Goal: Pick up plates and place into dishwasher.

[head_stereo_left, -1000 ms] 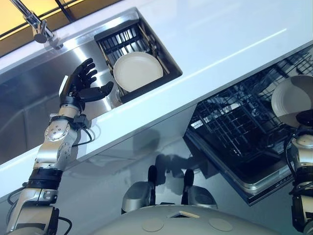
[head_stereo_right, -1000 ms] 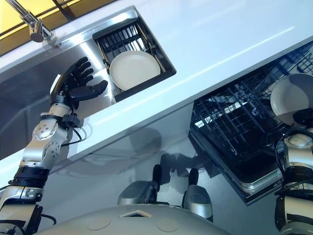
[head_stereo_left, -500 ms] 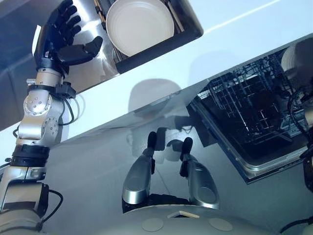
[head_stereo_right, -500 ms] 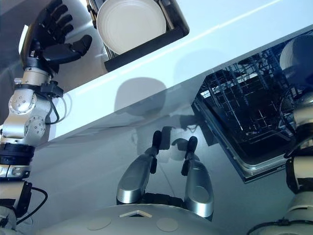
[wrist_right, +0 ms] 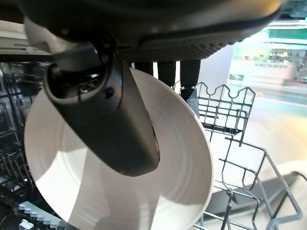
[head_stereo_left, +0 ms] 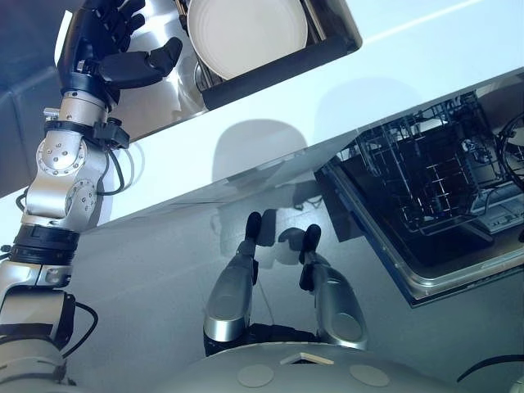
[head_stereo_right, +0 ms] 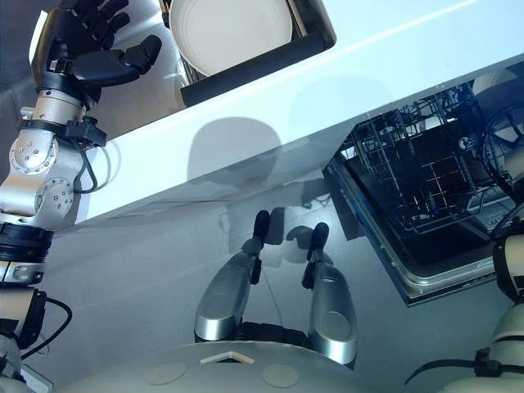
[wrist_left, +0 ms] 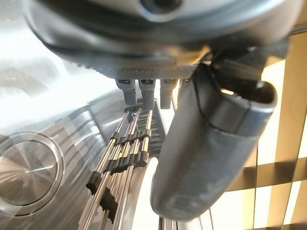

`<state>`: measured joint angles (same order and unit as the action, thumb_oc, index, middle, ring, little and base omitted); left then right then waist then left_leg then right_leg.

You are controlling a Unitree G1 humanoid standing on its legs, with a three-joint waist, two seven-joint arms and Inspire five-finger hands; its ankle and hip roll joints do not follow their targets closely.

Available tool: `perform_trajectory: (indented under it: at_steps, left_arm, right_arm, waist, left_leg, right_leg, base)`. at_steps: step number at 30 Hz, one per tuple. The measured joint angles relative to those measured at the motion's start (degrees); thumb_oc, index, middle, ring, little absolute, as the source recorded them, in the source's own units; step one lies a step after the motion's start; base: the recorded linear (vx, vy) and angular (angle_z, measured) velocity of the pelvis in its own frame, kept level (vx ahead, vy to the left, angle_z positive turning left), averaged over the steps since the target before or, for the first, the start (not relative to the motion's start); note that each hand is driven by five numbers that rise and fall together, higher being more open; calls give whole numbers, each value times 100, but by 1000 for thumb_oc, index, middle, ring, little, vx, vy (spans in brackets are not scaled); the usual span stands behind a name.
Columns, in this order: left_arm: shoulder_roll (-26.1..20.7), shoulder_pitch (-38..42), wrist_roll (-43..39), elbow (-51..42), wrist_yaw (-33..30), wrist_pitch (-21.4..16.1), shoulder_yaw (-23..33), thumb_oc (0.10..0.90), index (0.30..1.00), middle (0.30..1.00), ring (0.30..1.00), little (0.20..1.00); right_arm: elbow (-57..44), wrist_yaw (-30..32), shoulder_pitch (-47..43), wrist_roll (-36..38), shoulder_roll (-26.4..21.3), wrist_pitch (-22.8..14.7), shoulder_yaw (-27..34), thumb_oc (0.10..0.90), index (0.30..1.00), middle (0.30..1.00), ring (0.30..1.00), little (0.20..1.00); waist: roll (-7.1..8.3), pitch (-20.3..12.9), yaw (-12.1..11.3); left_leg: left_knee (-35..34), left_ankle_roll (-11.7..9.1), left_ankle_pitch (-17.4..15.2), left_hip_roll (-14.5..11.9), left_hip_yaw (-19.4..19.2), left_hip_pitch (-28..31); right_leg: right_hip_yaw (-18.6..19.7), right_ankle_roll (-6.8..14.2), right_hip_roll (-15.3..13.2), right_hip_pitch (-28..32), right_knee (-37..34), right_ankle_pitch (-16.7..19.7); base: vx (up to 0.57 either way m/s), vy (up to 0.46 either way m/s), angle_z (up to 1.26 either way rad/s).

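While the right robot hand [wrist_right: 112, 115] pinches a white plate [wrist_right: 172, 163] between its thumb and fingers, it holds the plate upright over the dishwasher rack [wrist_right: 240, 143]. So the step in hand looks like putting this plate away. The plate is not yet in a slot, as far as I can tell. Next, the robot hand would need to lower the plate between the wire prongs, keep it standing on its edge, and only then let go. If it tips, it could knock against the wires.

The plate is round, smooth and plain white, with faint rings in its middle. It looks hard and a bit slippery, so the hold must stay firm.

Beside the dishwasher [head_stereo_left: 426, 205], up on the white tabletop [head_stereo_left: 426, 57], a sink holds a dark drying rack [head_stereo_left: 278, 61]. A second white plate [head_stereo_left: 246, 33] lies in that rack, waiting its turn. The left robot hand [head_stereo_left: 102, 45] hangs just beside that rack with its fingers spread and holding nothing. It looks ready to reach for that plate.
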<state>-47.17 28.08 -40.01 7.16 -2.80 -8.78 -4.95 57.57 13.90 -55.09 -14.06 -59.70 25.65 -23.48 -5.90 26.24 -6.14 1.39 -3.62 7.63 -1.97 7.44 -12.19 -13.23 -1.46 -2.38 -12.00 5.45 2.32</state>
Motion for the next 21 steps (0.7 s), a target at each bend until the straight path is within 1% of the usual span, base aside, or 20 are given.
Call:
perform_trajectory:
  at_steps: [2, 5, 12, 15, 17, 21]
  left_arm:
    - [1, 4, -1, 91, 43, 2, -20, 800, 900, 900, 900, 900]
    - [2, 2, -1, 109, 54, 24, -30, 800, 900, 900, 900, 900]
    - [3, -1, 0, 107, 86, 37, -29, 800, 900, 900, 900, 900]
    - [39, -8, 0, 100, 88, 54, -29, 800, 900, 900, 900, 900]
    - [39, -14, 1, 56, 89, 91, -6, 800, 900, 900, 900, 900]
    - [46, -151, 3, 23, 99, 130, 29, 800, 900, 900, 900, 900]
  right_arm:
    - [127, -163, -44, 170, 0, -6, 2, 800, 900, 900, 900, 900]
    - [42, -232, -24, 295, 4, 2, 3, 800, 900, 900, 900, 900]
    - [-582, -275, 154, 625, 5, 68, 133, 800, 900, 900, 900, 900]
    - [-884, -66, 443, 652, 11, 64, 442, 800, 900, 900, 900, 900]
    - [-1034, 142, 609, 729, 11, 57, 749, 800, 900, 900, 900, 900]
    - [-1205, 352, 899, 736, 10, 41, 1201, 800, 900, 900, 900, 900]
  waist:
    - [6, -3, -12]
    - [21, -8, -10]
    - [30, -12, -17]
    - [43, -17, -11]
    - [68, -24, 10]
    - [123, -30, 12]
  left_leg:
    - [-42, 0, 1, -4, -10, 92]
    - [-112, 6, 6, -1, -35, 216]
    - [-248, 37, 14, 8, -130, 409]
    - [-384, 63, 33, 13, -176, 591]
    - [-394, 78, 26, 28, -189, 606]
    - [-520, 117, 20, 45, -306, 806]
  right_leg:
    - [13, -6, 4, 76, -34, 12]
    - [38, -1, 5, 173, -65, 19]
    - [153, 39, 9, 303, -170, 54]
    - [178, 63, 9, 459, -279, 75]
    - [200, 96, 16, 502, -356, 105]
    - [330, 134, 15, 645, -472, 139]
  base:
    - [-12, 83, -2]
    - [-5, 74, -5]
    - [5, 91, -6]
    - [7, 86, -3]
    - [19, 72, -4]
    - [38, 64, -13]
